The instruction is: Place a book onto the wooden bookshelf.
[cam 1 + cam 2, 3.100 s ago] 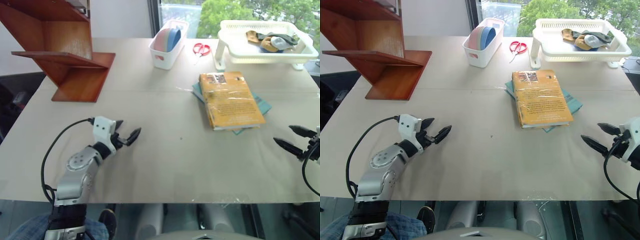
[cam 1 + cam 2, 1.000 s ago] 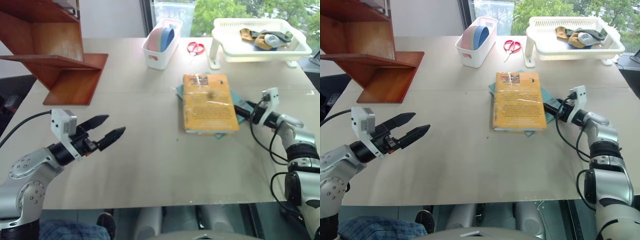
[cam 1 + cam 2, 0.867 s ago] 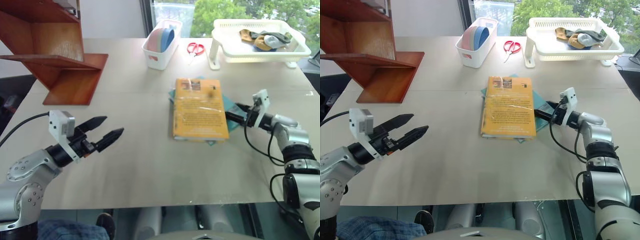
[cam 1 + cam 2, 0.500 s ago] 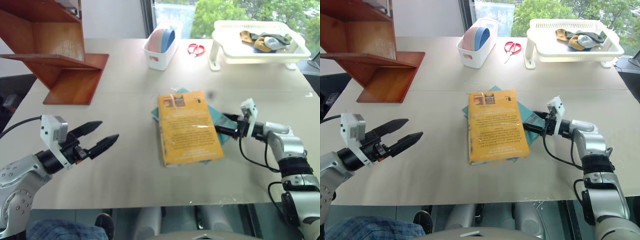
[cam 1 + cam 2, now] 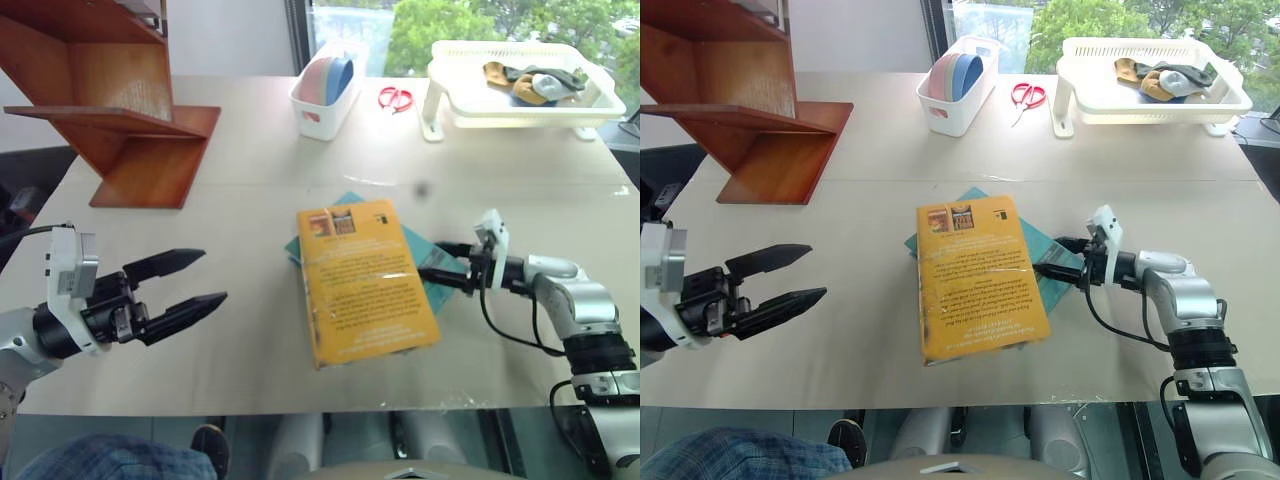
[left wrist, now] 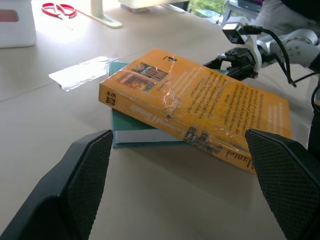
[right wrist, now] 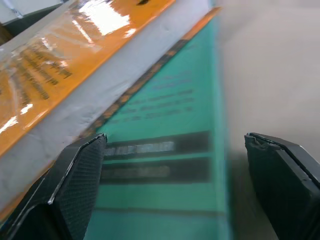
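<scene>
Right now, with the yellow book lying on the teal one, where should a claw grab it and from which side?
Probably the spine edge of the book, from the left claw side. It lies flat and askew on the teal book, so its near corner overhangs the table, leaving a gap for a lower finger.

— What's covered or cropped here?
— The book (image 5: 978,275) hides most of the teal book (image 5: 1053,262). The wooden bookshelf (image 5: 110,95), at the desk's (image 5: 260,160) far left corner, is cut by the frame.
— Anything unreadable?
— The book's cover text, too small.
</scene>
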Controlling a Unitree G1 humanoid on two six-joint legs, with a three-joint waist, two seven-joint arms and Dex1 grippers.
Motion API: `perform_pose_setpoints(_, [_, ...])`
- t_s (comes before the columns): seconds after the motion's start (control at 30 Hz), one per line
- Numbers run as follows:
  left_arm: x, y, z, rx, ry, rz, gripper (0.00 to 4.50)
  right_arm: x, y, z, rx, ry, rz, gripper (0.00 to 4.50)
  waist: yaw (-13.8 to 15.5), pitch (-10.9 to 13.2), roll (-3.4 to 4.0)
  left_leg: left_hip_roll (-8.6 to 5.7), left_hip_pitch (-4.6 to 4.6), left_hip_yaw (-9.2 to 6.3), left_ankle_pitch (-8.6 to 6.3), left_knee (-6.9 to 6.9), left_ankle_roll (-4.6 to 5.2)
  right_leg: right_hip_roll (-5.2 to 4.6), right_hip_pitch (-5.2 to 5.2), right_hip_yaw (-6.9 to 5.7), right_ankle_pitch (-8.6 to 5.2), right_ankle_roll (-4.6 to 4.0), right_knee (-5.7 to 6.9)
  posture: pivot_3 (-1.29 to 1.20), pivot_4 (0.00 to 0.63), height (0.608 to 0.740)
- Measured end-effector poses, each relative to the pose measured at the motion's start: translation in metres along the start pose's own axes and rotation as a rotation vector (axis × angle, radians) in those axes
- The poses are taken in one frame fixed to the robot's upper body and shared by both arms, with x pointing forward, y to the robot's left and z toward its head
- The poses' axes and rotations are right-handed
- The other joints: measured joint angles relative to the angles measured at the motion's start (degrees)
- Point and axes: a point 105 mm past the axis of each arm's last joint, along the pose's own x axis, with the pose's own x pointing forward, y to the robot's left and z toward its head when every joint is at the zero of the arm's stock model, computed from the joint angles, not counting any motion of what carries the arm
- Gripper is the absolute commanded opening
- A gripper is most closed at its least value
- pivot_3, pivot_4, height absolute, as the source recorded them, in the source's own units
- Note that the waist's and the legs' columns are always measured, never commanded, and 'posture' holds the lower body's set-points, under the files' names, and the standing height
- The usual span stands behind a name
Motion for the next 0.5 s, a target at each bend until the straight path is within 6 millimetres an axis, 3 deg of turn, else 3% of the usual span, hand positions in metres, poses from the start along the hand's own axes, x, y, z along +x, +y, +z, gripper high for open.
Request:
perform_pose_setpoints(0.2, [-0.001, 0.0, -0.004, -0.006, 0.017, 0.004, 4.45, -0.002, -0.008, 0.009, -0.042, -0.023, -0.047, 4.5, -0.1, 0.0, 0.02, 0.02, -0.03, 0.0, 0.0, -0.03, 0.0, 0.05, -0.04, 0.0, 0.0, 0.0, 0.0, 0.0, 0.15, 0.74])
perform_pose_setpoints(0.5, [0.001, -0.001, -0.01, -0.016, 0.038, -0.01, 4.45, 0.029, 0.022, 0.019, -0.174, -0.037, 0.043, 4.5, -0.1, 0.0, 0.02, 0.04, -0.04, 0.02, 0.0, -0.04, 0.0, 0.22, -0.09, 0.03, 0.0, 0.0, 0.02, 0.0, 0.15, 0.74])
